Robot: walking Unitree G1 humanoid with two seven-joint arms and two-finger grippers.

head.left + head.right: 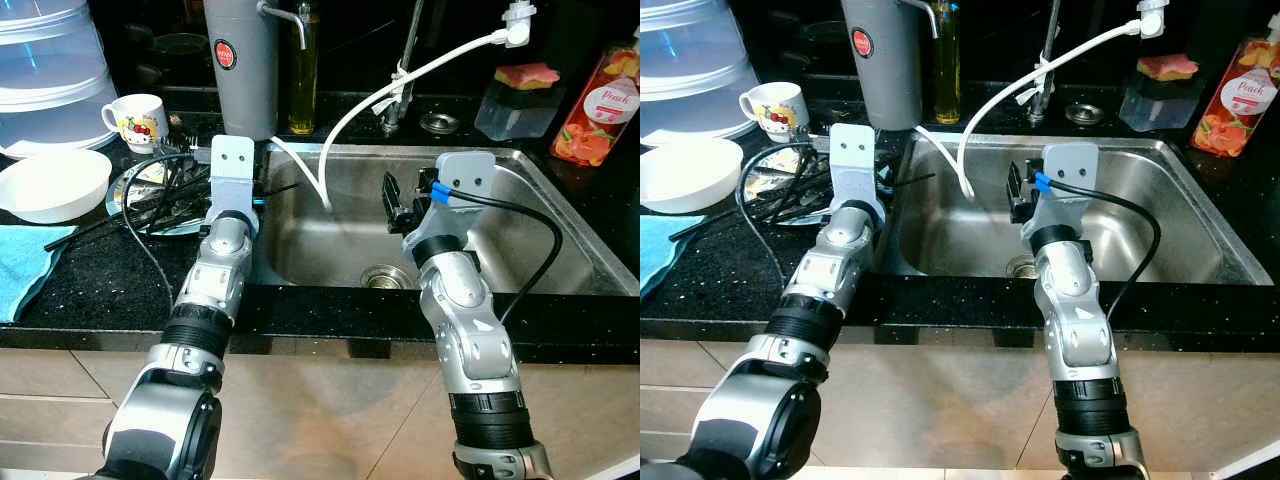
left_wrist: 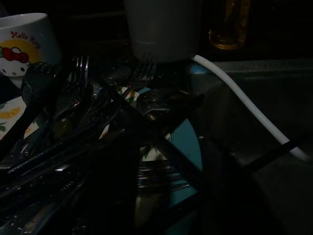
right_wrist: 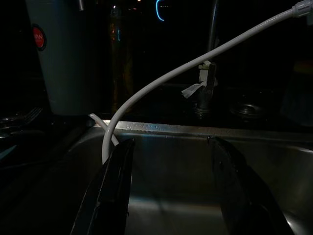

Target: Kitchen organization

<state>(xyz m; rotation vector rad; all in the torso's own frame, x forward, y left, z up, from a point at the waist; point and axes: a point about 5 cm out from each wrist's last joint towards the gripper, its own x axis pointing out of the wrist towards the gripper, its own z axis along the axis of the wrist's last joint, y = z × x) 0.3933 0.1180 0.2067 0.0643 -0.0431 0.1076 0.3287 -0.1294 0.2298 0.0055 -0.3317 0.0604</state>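
A patterned plate point(image 1: 128, 188) piled with several dark forks, spoons and chopsticks point(image 1: 165, 195) lies on the black counter left of the sink. My left gripper point(image 1: 215, 195) hangs low over the plate's right side, its tips hidden behind the grey wrist mount. The left wrist view is dark, with forks point(image 2: 146, 68) and a spoon point(image 2: 36, 81) just ahead. My right gripper point(image 1: 396, 205) is over the steel sink point(image 1: 520, 230), above the drain point(image 1: 385, 277). It is open, with nothing between its fingers point(image 3: 117, 181).
A white hose point(image 1: 400, 85) droops from the tap into the sink. A cartoon mug point(image 1: 137, 122), white bowl point(image 1: 55, 183), blue cloth point(image 1: 25, 265) and clear containers point(image 1: 45, 75) stand left. A grey canister point(image 1: 240, 65), oil bottle point(image 1: 303, 70), sponge holder point(image 1: 520, 90) and peach bottle point(image 1: 600, 105) line the back.
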